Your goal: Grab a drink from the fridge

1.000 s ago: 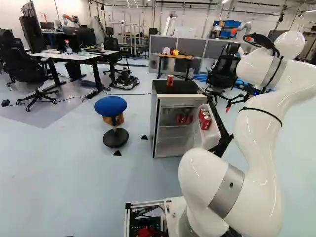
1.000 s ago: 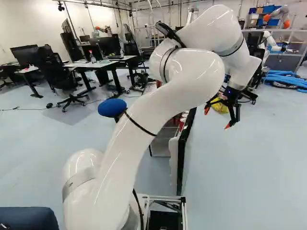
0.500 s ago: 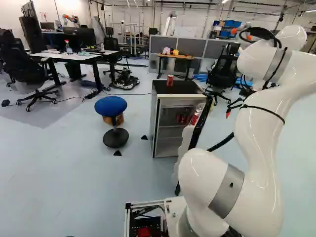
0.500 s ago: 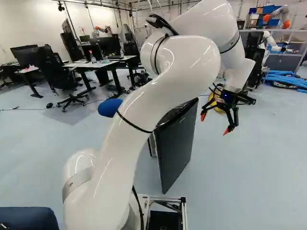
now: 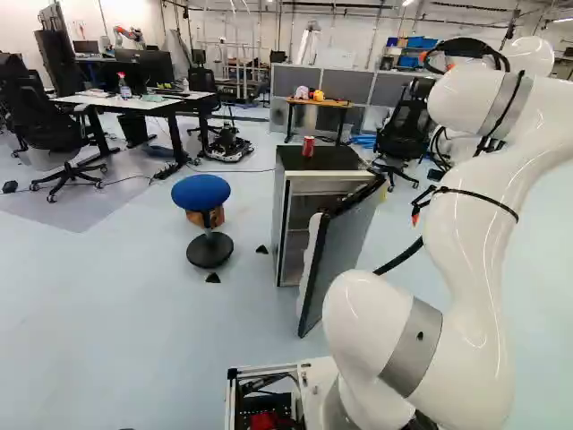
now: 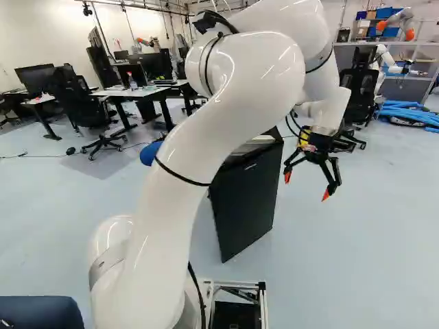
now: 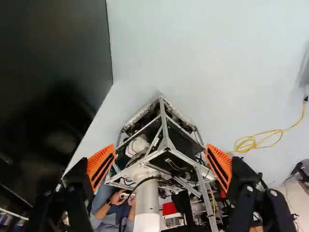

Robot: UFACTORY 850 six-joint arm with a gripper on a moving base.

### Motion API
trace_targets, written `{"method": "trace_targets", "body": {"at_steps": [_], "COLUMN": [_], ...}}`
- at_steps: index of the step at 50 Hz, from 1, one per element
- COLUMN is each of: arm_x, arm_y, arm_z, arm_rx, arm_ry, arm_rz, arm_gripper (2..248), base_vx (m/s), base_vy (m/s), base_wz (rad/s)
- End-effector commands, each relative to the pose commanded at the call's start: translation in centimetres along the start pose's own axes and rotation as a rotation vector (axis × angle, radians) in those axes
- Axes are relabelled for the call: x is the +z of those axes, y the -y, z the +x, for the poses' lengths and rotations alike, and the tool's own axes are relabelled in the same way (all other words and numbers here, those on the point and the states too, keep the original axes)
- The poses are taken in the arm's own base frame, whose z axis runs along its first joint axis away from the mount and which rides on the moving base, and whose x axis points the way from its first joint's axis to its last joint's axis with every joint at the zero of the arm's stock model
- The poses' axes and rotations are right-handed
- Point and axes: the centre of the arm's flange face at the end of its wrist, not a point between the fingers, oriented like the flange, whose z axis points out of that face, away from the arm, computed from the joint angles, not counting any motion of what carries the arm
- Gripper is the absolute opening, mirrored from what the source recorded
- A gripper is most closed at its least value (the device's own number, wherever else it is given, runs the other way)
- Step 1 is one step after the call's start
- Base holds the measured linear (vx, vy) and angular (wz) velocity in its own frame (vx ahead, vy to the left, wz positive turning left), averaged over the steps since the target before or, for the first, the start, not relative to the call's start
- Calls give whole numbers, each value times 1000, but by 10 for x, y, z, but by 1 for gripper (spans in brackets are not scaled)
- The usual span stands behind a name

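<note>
My gripper [image 6: 306, 186] hangs open and empty to the right of the fridge door [image 6: 245, 199] in the right base view. In the wrist view both orange pads of the gripper [image 7: 159, 159] stand wide apart, and the door's dark outer face [image 7: 48, 43] lies close beside them. In the left base view the fridge [image 5: 281, 224] stands with its door [image 5: 338, 255] partly open, angled across its front. A red can [image 5: 308, 146] stands upright on the black top. The door hides most of the inside; no drinks show there.
A blue stool [image 5: 200, 193] stands beside the fridge. Beyond are a white desk [image 5: 134, 102], a black chair [image 5: 405, 134] and a wooden table [image 5: 320, 103]. Another robot [image 6: 398, 22] is at the back. The wrist view shows my base frame [image 7: 164, 121] and a yellow cable [image 7: 248, 143].
The fridge door has swung from wide open to partly open, covering the red cans inside it. My arm has shifted slightly, the gripper coming nearer. The base has stayed put.
</note>
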Motion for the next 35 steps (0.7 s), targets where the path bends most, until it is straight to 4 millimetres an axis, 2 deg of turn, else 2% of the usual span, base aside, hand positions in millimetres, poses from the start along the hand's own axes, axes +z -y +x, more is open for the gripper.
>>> {"method": "trace_targets", "body": {"at_steps": [35], "arm_x": [22], "arm_y": [22], "arm_z": [-27], "arm_rx": [-95], "arm_ry": [-228], "arm_rz": [-80], "arm_gripper": [247], "base_vx": [0], "base_vy": [0], "base_wz": [0]}}
